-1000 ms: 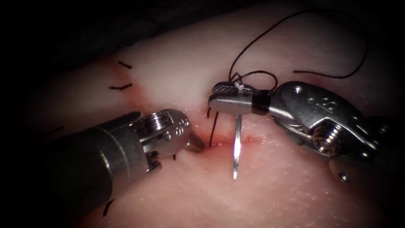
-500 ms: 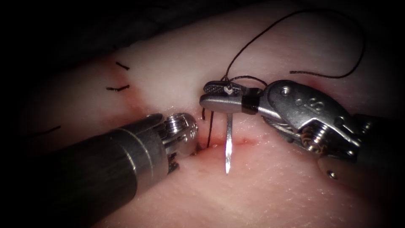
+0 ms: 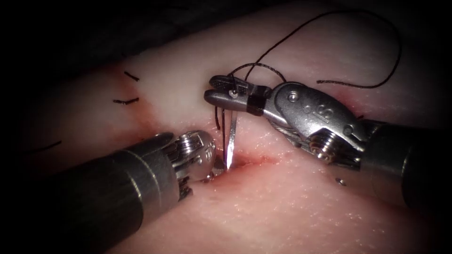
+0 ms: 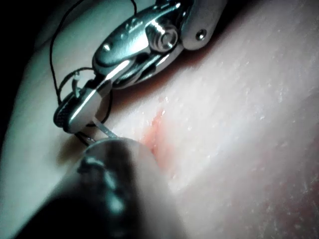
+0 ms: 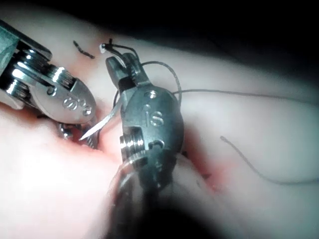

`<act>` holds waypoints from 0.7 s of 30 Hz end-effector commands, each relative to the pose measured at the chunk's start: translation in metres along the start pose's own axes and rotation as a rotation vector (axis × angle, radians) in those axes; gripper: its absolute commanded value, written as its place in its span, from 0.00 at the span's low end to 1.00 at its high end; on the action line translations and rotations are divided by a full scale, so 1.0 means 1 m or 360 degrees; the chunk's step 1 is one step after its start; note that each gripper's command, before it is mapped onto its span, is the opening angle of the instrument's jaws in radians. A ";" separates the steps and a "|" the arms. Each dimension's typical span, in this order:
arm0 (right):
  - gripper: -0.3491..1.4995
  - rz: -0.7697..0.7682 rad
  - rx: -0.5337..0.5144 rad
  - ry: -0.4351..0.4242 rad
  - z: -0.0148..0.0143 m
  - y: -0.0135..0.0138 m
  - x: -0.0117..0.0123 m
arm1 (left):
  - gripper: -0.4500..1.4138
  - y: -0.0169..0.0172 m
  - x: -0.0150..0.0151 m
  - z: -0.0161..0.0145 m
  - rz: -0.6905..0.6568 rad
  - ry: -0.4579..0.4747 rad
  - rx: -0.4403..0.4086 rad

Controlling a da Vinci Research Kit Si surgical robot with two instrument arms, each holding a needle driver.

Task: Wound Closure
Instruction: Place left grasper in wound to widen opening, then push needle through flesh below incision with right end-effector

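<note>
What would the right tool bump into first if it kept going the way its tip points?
Probably nothing soon: the right tool, gripping the curved steel needle, points leftward over bare pale tissue; depth unclear.

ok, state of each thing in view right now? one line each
right tool: jaws shut on the needle near its thread end
needle: out of the tissue, tip hanging at the cut
left tool: tip at the cut, jaws hidden
thread: slack, looped over the tissue
cut: red fluid along it
cut ends of thread: lying loose on the tissue

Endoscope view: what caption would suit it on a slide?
Right tool grips the needle near its thread end, tip at the cut; left tool meets the tissue.
</note>
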 end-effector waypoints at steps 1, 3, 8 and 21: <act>0.00 -0.0027 -0.0004 0.0017 0.0013 0.0001 -0.0002 | 0.53 -0.0008 0.0007 -0.0004 -0.0008 0.0016 0.0008; 0.00 -0.0085 -0.0011 0.0041 0.0013 -0.0001 -0.0009 | 0.51 -0.0006 0.0007 -0.0005 -0.0008 0.0035 0.0009; 0.00 -0.0199 -0.0022 0.0054 0.0012 -0.0006 -0.0024 | 0.50 -0.0002 0.0007 -0.0006 -0.0005 0.0040 0.0003; 0.00 -0.0290 0.0005 0.0031 -0.0009 -0.0047 -0.0061 | 0.49 -0.0003 0.0007 -0.0012 -0.0030 0.0081 0.0000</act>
